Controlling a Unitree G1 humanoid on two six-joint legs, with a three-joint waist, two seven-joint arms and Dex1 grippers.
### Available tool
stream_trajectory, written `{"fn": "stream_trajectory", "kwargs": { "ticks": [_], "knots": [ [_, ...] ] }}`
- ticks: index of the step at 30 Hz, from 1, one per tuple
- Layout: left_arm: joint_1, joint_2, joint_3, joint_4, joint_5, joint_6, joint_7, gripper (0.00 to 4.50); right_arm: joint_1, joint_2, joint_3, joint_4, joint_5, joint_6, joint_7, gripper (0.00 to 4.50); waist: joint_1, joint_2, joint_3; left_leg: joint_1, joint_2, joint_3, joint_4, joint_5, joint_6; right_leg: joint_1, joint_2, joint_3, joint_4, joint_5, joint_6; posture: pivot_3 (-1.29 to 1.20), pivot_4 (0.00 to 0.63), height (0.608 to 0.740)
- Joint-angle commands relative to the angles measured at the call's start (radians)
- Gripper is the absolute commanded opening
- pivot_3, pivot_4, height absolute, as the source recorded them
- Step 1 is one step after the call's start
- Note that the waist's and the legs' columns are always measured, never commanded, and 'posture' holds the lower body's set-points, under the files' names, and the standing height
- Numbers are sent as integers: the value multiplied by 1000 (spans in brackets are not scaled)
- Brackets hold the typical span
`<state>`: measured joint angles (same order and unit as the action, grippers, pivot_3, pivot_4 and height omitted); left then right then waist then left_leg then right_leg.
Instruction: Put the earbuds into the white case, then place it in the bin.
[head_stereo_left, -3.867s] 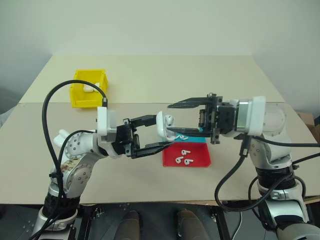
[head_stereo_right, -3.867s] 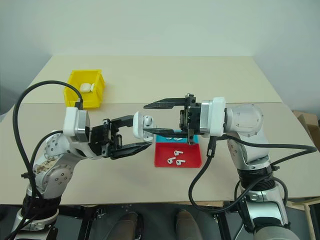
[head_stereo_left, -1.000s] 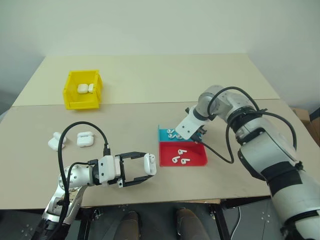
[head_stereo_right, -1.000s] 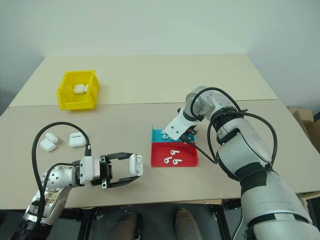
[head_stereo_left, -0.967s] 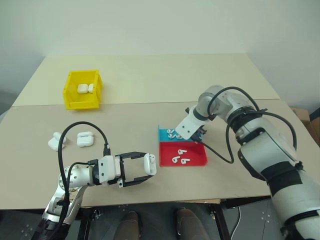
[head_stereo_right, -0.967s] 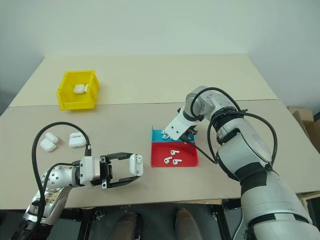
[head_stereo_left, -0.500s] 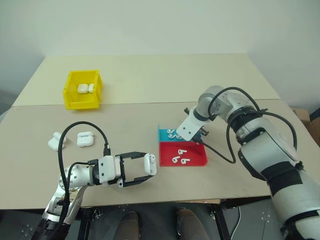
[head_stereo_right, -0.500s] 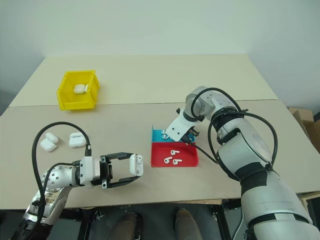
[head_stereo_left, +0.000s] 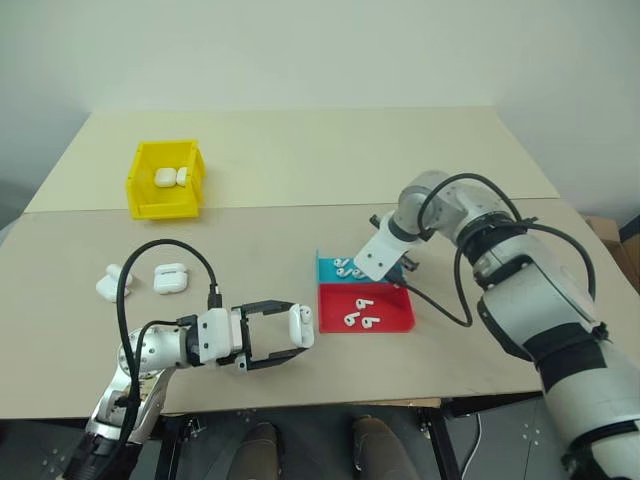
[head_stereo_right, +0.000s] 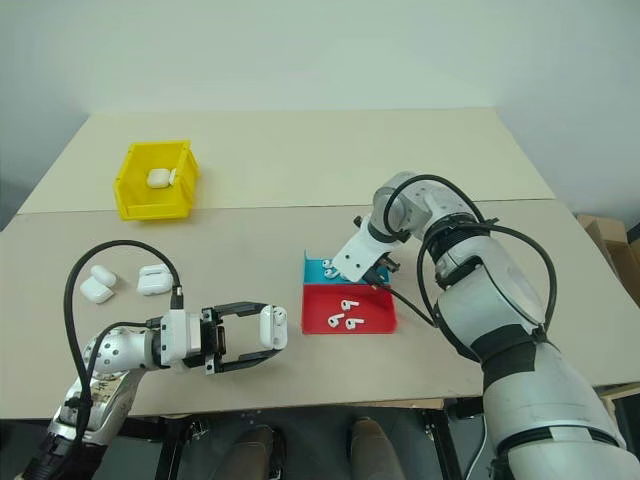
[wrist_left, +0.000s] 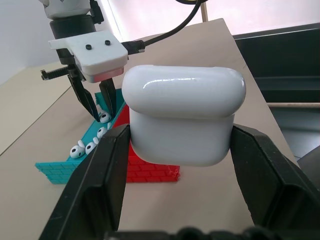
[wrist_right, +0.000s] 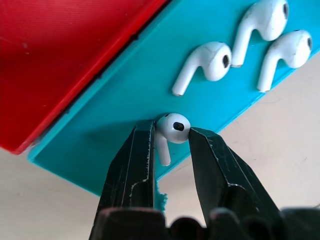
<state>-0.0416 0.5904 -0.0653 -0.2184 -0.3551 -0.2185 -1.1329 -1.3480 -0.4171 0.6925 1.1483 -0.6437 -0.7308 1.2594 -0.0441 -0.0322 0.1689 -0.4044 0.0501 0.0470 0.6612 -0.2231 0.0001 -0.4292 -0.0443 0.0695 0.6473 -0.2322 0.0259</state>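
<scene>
My left gripper (head_stereo_left: 297, 328) is shut on the white case (wrist_left: 182, 120), held level above the table's near side. To the right of it my right gripper (wrist_right: 170, 135) points down at the teal half of the tray (wrist_right: 115, 115), part open around one of the earbuds (wrist_right: 173, 127) at the tray's edge. Three more earbuds (wrist_right: 205, 65) lie on the teal just beyond. Other earbuds (head_stereo_left: 360, 313) lie on the red half (head_stereo_left: 395, 318). The yellow bin (head_stereo_left: 163, 209) stands at the far left with two white cases inside.
Two more white cases (head_stereo_left: 108, 283) (head_stereo_left: 170, 277) lie on the table at the left, near my left arm. A black cable loops above that arm. The table's front edge runs just below the left gripper.
Since the earliest frames the two grippers have parted from mid-air: the left sank with the case, the right went down to the teal tray. Over the last second nothing visibly moves.
</scene>
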Motion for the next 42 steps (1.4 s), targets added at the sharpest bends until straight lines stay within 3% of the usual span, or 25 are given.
{"fn": "stream_trajectory", "kwargs": {
  "ticks": [1,3,14,18,22,25,29,33,37,42],
  "knots": [
    [-15,-4,-8,-5,0,-33,-5,2792,-5,-14,-13,-12,7,-1,-4,1186,0,0,0,0,0,0,0,0,0,0,0,0,0,0,0,0,150,740],
    [-15,-1,-6,-6,-3,-31,-7,2792,-3,-14,-15,-14,10,0,-3,827,0,0,0,0,0,0,0,0,0,0,0,0,0,0,0,0,150,740],
    [-30,-6,-4,8,-2,-37,-15,2792,2,-24,-35,-39,25,23,-8,827,0,0,0,0,0,0,0,0,0,0,0,0,0,0,0,0,150,740],
    [-75,-20,0,21,-15,-28,-6,2792,6,-86,-142,-151,139,92,28,827,3,0,0,-1,0,0,0,0,0,0,0,0,0,0,0,0,150,740],
    [-126,-44,21,-15,-83,38,20,2792,156,-205,-399,-599,466,454,150,827,17,0,0,-2,0,-3,0,0,0,0,0,-1,-1,0,0,0,150,740],
    [-159,-58,25,-42,-131,90,34,2792,302,-285,-556,-958,657,763,156,827,31,0,0,-3,0,-4,0,-1,1,1,0,-2,-2,0,0,0,150,740],
    [-248,-99,15,-101,-218,228,109,2792,533,-297,-874,-1391,1029,1169,-13,827,37,0,0,-2,0,-6,0,-1,1,4,-1,-3,-3,0,1,0,150,740],
    [-319,-107,18,-157,-296,372,162,2792,697,-260,-1075,-1638,1343,1381,-193,827,31,0,0,0,-1,-7,1,-1,1,7,0,-3,-3,1,2,0,150,740],
    [-368,-116,20,-174,-338,442,172,2792,804,-196,-1169,-1787,1633,1460,-407,827,18,0,0,2,-1,-6,1,-1,1,7,2,-1,-2,1,3,0,150,740],
    [-381,-107,19,-202,-359,488,158,2792,878,-130,-1113,-1874,1819,1445,-582,827,7,0,0,3,-1,-7,1,-1,1,7,2,0,-2,-1,4,0,150,740]
  ]
}}
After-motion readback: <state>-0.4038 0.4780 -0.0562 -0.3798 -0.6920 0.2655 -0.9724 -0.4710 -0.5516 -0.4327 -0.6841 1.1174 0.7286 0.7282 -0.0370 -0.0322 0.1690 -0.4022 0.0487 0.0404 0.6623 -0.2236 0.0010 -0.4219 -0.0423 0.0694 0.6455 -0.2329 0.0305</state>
